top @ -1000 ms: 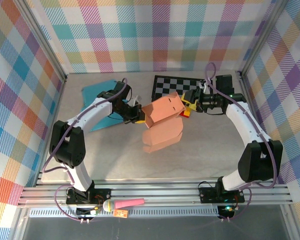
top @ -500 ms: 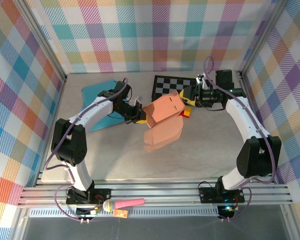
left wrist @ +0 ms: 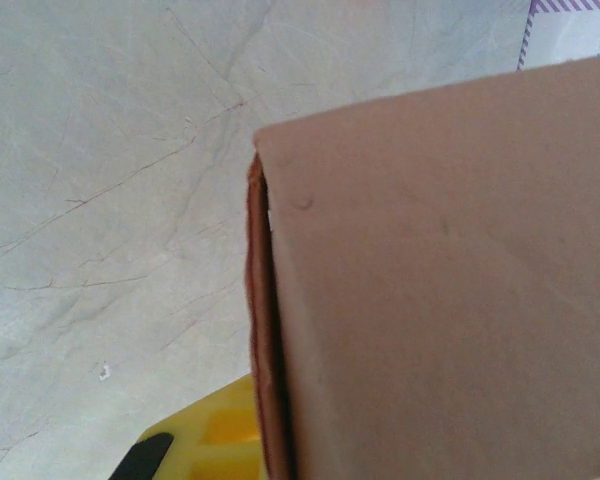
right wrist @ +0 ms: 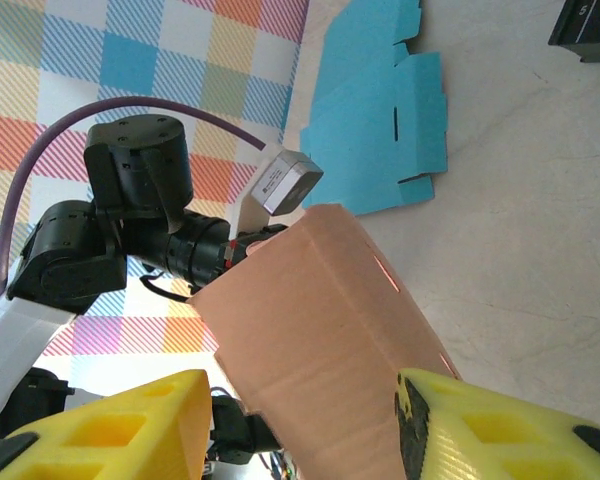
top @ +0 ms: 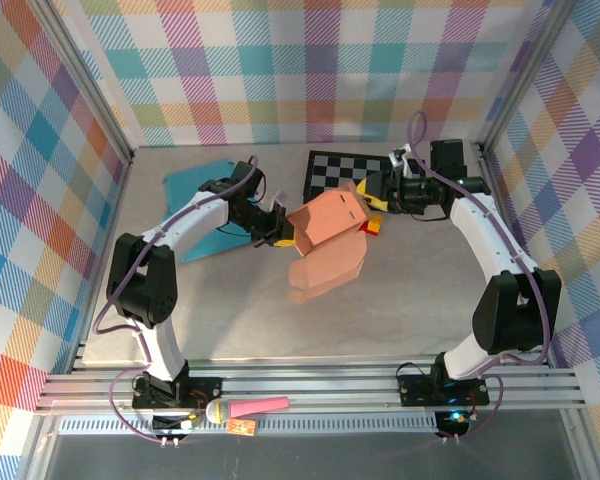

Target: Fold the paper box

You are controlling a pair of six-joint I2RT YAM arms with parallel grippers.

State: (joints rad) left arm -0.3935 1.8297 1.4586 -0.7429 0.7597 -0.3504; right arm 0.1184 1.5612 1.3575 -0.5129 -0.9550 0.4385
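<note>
Paper box (top: 325, 222) hanging above bench (top: 410, 300), between both arms. Left fingers (left wrist: 215, 440) clenching its left edge. Right fingers (right wrist: 110, 425) straddling right end, spread; grip impossible to tell. Risk: box twisting in one-sided pinch, or right fingers crushing panel off crease.

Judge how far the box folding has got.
Done: the orange paper box has creased, standing walls. In hand: the left gripper pinches its edge; the right gripper straddles it, open. Left: likely closing its end flap; the blue box blank lies flat.
</note>
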